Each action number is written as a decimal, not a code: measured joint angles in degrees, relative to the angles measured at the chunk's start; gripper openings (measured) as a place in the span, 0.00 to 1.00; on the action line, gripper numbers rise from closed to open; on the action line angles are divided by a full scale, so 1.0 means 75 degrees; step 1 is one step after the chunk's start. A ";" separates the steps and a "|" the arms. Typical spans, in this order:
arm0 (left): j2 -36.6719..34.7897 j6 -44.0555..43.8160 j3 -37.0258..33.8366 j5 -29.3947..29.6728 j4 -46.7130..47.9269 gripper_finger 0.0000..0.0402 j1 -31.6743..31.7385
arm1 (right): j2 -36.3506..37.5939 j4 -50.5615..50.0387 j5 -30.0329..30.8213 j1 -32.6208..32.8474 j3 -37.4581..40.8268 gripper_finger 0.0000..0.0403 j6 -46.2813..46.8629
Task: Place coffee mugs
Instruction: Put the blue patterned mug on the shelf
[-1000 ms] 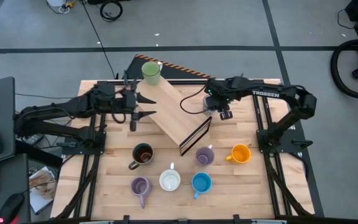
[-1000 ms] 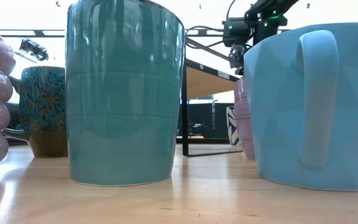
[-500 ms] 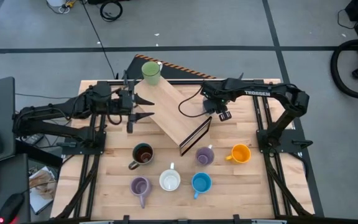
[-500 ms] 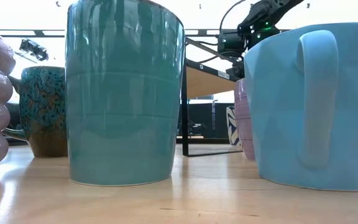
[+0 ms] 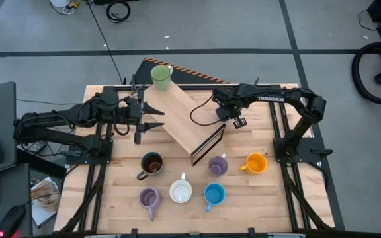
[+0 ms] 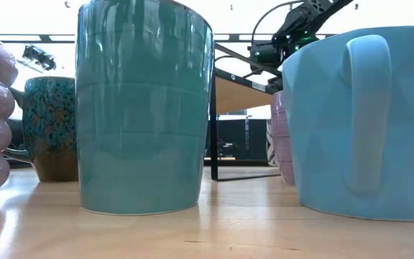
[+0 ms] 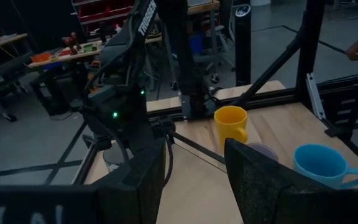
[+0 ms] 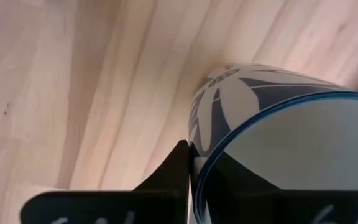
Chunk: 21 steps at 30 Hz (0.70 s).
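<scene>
My right gripper (image 5: 222, 118) is by the right corner of the tilted wooden shelf (image 5: 187, 119), shut on a white mug with a dark blue pattern (image 8: 272, 99). The arm hides that mug in the high view. A green mug (image 5: 161, 76) stands on the shelf's far end. My left gripper (image 5: 156, 118) hovers open at the shelf's left side with nothing between its fingers (image 7: 135, 180). On the near half of the table stand a dark brown mug (image 5: 152, 164), two lavender mugs (image 5: 149, 197) (image 5: 217, 165), a white (image 5: 180, 192), a blue (image 5: 213, 194) and an orange mug (image 5: 255, 162). My right gripper pinches the patterned mug's wall at the rim (image 8: 197, 155), one finger (image 8: 180, 165) outside and the other inside the mug. The fingers come from above, pointing down. The mug is upright, its base against light wood; whether that is the shelf or the table I cannot tell.
The shelf's dark frame edge (image 5: 207, 144) faces the row of mugs. In the low view the near mugs (image 6: 144, 108) fill the foreground and hide most of the table behind. A black-and-orange striped bar (image 5: 190, 71) lies beyond the shelf. Bare wood shows right of the orange mug.
My right gripper has moved a little down and closed. My left gripper has stayed open in place.
</scene>
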<state>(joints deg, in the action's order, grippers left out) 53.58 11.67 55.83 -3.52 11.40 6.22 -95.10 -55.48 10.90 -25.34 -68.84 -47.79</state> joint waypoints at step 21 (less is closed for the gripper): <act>0.0012 0.0472 0.0000 0.0329 0.0070 0.43 0.0011 | 0.1508 0.0433 0.0968 0.0551 -0.0006 0.09 -0.0032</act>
<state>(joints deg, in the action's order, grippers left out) 53.67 15.21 55.83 -1.05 11.92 6.31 -83.79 -52.23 18.15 -21.21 -68.88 -48.03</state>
